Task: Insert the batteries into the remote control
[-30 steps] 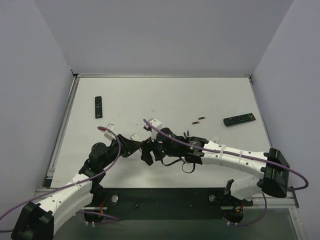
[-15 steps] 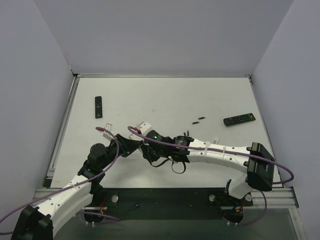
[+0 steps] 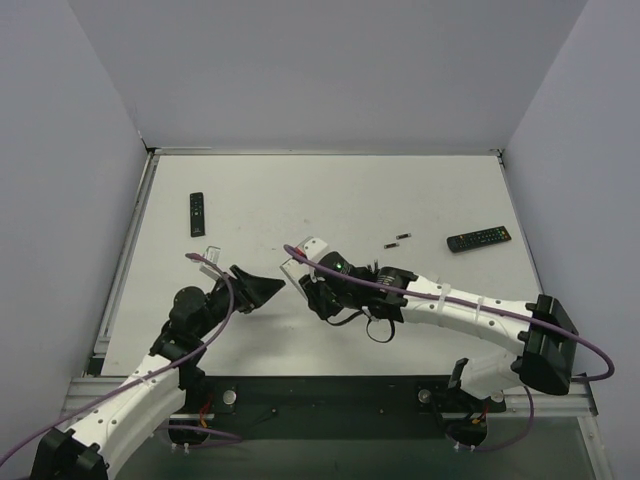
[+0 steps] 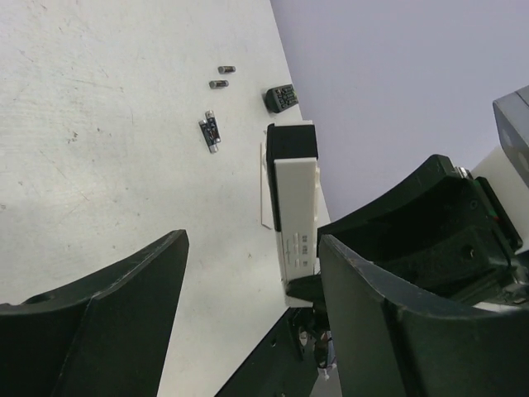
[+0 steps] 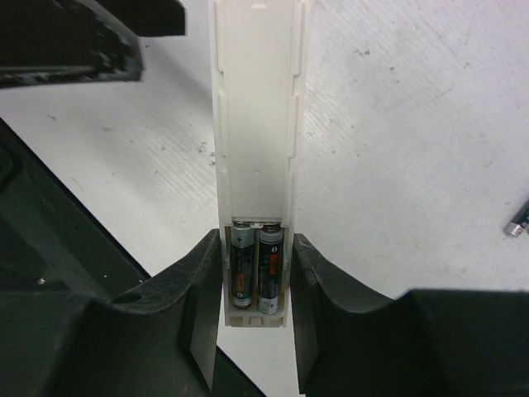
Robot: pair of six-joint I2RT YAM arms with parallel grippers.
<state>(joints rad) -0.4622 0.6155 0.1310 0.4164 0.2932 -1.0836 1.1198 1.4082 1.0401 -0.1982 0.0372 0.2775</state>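
1. We see the white remote gripped at its near end by the right fingers. They are clenched on its two long edges and hold it above the counter.
2. In the right wrist view the remote's long axis runs straight away from the camera, up the frame. Its back faces us, with the battery bay uncovered.
3. Two batteries lie side by side in that bay, parallel to the remote's long axis and directly between the clamping fingers.
4. In the left wrist view the same remote runs up the frame from the clamp at its lower end to a dark upper end.
5. In the overhead view only a short white stretch of it shows. This stretch points up and left from the right wrist, toward the other arm.
6. The left fingers are spread wide and grasp nothing. They sit just left of the remote, with a small gap between.
7. Half a second ago the left fingers were pressed in against the remote and the right wrist. Now they are drawn back to the left, and the right arm has carried the remote slightly rightward.
8. Loose batteries lie on the counter to the right, near a black remote. A second black remote lies far left. None of these has moved.
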